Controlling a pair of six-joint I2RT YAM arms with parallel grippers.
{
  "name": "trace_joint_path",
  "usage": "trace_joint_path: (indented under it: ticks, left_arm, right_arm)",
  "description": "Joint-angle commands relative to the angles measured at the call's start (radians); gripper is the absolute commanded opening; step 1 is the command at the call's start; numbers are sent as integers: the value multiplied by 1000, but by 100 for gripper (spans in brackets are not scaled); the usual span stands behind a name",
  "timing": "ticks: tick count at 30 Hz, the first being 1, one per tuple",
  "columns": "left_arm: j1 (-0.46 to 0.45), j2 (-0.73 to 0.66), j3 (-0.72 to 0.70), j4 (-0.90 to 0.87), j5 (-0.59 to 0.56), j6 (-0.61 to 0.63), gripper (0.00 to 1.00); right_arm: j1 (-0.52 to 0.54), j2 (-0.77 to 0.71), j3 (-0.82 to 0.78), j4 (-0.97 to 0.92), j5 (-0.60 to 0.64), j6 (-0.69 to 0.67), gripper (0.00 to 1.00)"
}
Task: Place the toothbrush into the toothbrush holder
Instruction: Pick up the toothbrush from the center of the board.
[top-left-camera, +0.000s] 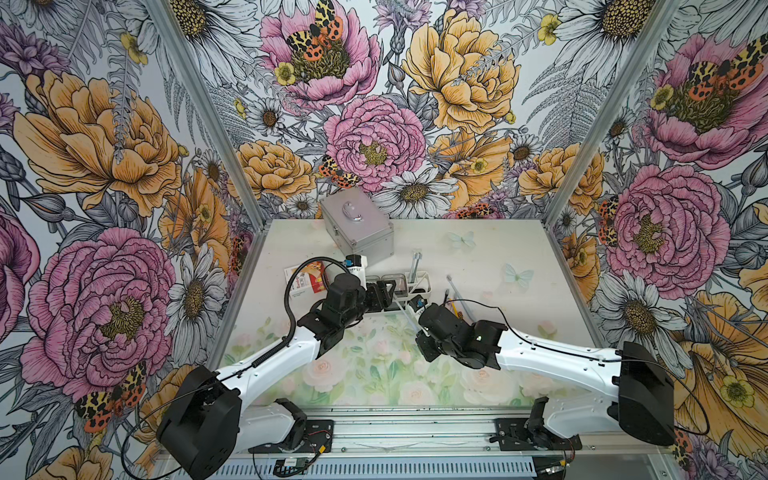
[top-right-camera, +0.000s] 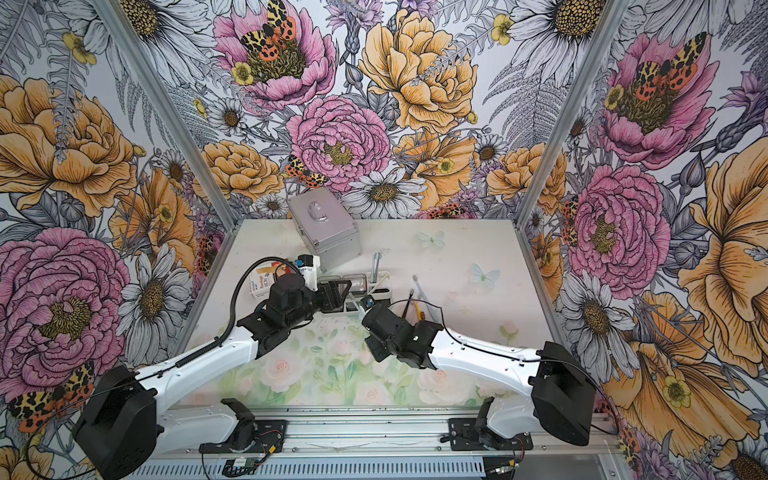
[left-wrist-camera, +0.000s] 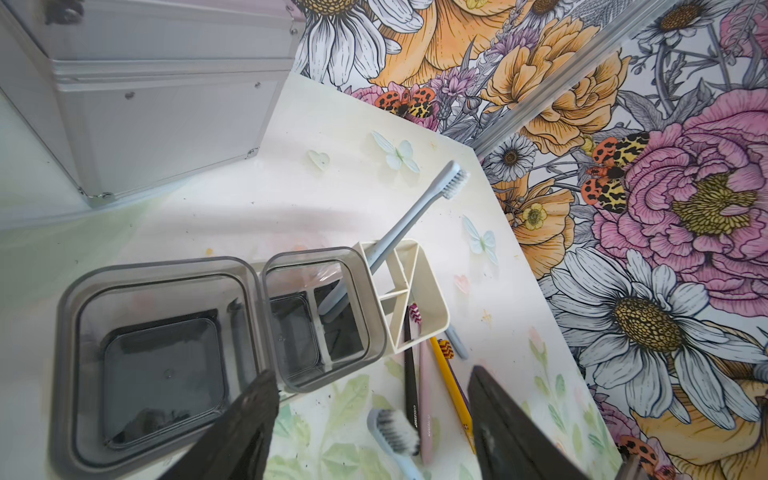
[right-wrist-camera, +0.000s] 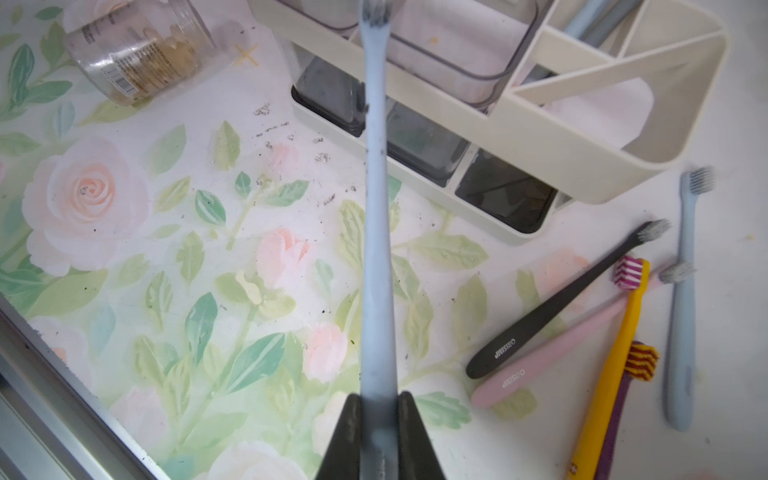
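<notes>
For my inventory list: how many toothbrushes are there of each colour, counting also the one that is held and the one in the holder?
Light blue toothbrush: 3, one held, one standing in the toothbrush holder, one lying loose
Black toothbrush: 1
Pink toothbrush: 1
Yellow toothbrush: 1
Purple toothbrush: 1
Total: 7

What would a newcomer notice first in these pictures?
The huge flowered walls surround the table. Near the middle, the right gripper is shut on a light blue toothbrush pointing at the white toothbrush holder; loose toothbrushes lie beside it.
</notes>
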Motion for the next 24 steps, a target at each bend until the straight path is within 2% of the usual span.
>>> trace_joint_path:
  ticks: [1, 24]
  left_arm:
    - [6, -12, 34, 20, 84, -40, 73]
    - [-42, 102, 41, 187, 181, -137, 69]
  right_arm:
    - [4, -27, 3, 6, 53, 5, 4]
    - [6, -93, -12, 23, 84, -24, 4]
